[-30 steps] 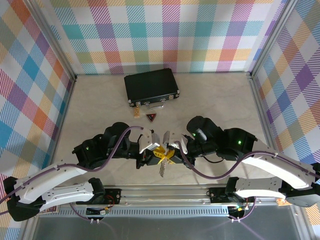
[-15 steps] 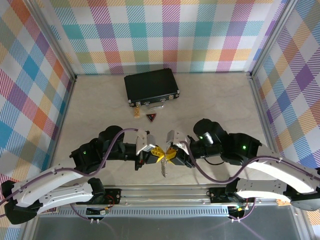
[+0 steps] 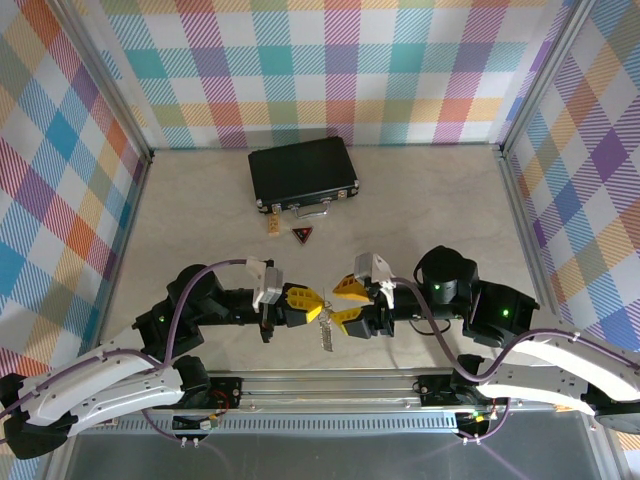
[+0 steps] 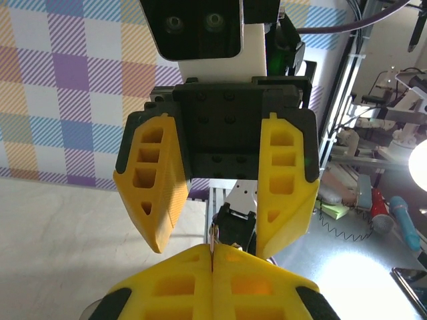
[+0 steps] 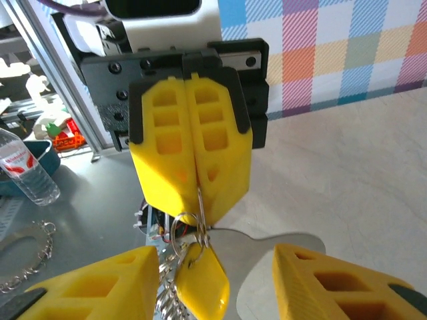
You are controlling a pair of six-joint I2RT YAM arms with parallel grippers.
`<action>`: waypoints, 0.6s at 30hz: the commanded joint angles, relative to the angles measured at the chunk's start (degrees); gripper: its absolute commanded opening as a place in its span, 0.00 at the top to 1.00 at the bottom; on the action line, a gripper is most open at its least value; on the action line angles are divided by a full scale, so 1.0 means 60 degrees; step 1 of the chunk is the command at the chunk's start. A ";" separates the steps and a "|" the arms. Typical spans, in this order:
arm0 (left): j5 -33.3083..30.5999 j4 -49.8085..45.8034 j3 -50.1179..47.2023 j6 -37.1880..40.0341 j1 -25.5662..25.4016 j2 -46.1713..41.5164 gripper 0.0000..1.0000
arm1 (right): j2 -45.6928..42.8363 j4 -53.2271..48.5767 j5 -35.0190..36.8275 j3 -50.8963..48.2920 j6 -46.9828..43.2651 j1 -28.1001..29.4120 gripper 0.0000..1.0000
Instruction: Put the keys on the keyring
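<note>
My left gripper point(image 3: 306, 299) is shut on the keyring point(image 5: 181, 228), a thin silvery loop pinched edge-on between its yellow fingers point(image 4: 180, 283). A key point(image 5: 202, 281) with a yellow head hangs from the loop, with a toothed silvery chain point(image 5: 163, 303) beside it. From above, the metal bundle point(image 3: 325, 330) dangles high over the table. My right gripper point(image 3: 343, 304) faces the left one, open. Its fingers point(image 5: 100, 287) stand on either side of the hanging key without touching it. In the left wrist view the right gripper's spread fingers point(image 4: 157, 193) stand straight ahead.
A black case point(image 3: 303, 172) with a silver handle lies at the back centre. In front of it sit a dark triangular tag point(image 3: 302, 236) and a small pale-yellow item point(image 3: 273, 227). Checked walls close three sides; a metal rail point(image 3: 330, 385) runs along the near edge.
My right gripper has opened, let go of the bundle and risen a little. My left arm has risen a little, and its gripper has stayed shut on the keyring.
</note>
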 commanded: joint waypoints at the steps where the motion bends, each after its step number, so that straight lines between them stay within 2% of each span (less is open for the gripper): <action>1: 0.0268 0.0970 -0.0089 -0.0216 -0.0030 -0.0173 1.00 | -0.0001 0.0861 -0.0303 -0.0032 0.0296 0.0045 0.52; 5: 0.0258 0.0879 -0.0089 -0.0201 -0.0027 -0.0270 1.00 | 0.0050 0.0962 -0.0071 -0.0078 0.0308 0.0046 0.55; 10: 0.0260 0.0794 -0.0110 -0.0170 -0.0030 -0.0324 1.00 | 0.0173 0.0842 0.0068 -0.0007 0.0309 0.0046 0.64; 16: 0.0306 0.0783 -0.0110 -0.0156 -0.0031 -0.0279 1.00 | 0.0238 0.0723 0.0275 0.0024 0.0318 0.0046 0.62; 18: 0.0347 0.0728 -0.0089 -0.0127 -0.0025 -0.0270 1.00 | 0.0245 0.0736 0.0279 -0.0004 0.0288 0.0044 0.64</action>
